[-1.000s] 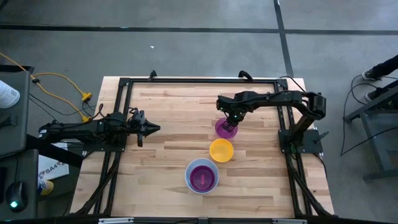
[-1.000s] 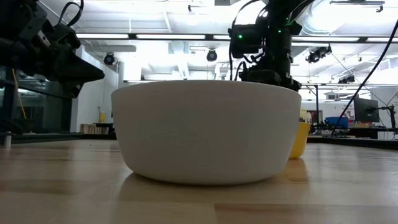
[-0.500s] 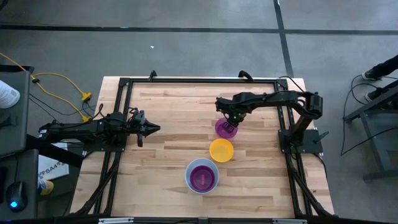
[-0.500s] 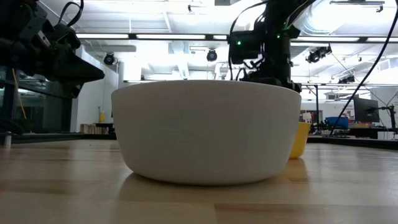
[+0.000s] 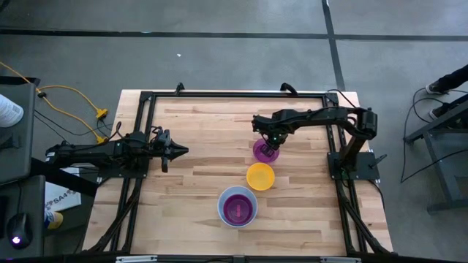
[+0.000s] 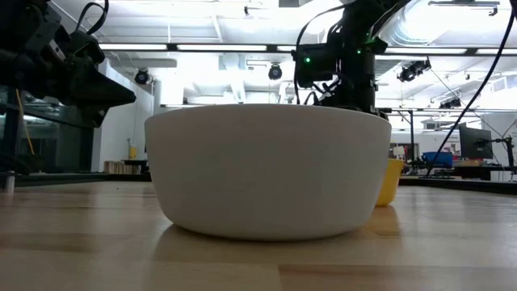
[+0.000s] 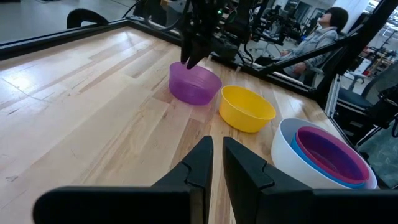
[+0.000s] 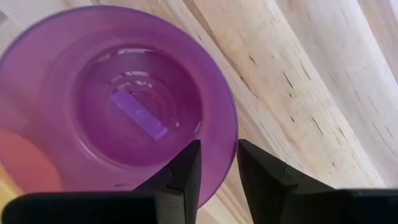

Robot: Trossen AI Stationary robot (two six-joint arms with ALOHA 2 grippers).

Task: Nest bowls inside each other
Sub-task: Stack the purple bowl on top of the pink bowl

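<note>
A purple bowl [image 5: 261, 152] [image 8: 124, 106] stands upright on its base on the wooden table, right of centre. My right gripper [image 5: 269, 145] [image 8: 217, 149] points down over its rim, open, with one finger inside the rim and one outside; I see no touch. A yellow bowl [image 5: 260, 176] stands just nearer. At the front is a white bowl [image 5: 222, 199] with a blue bowl [image 7: 305, 167] and a magenta-pink bowl [image 7: 326, 152] nested in it. My left gripper [image 5: 183, 151] [image 7: 216, 146] waits level at the table's left with a narrow gap and nothing in it.
A black frame [image 5: 146, 98] runs around the table's edges. Bare wood lies between my left gripper and the bowls. In the low view the white bowl [image 6: 266, 170] hides most of what is behind it. A person [image 7: 326, 25] sits beyond the table.
My right gripper has sunk a little toward the purple bowl and stays open. The bowls have kept their places.
</note>
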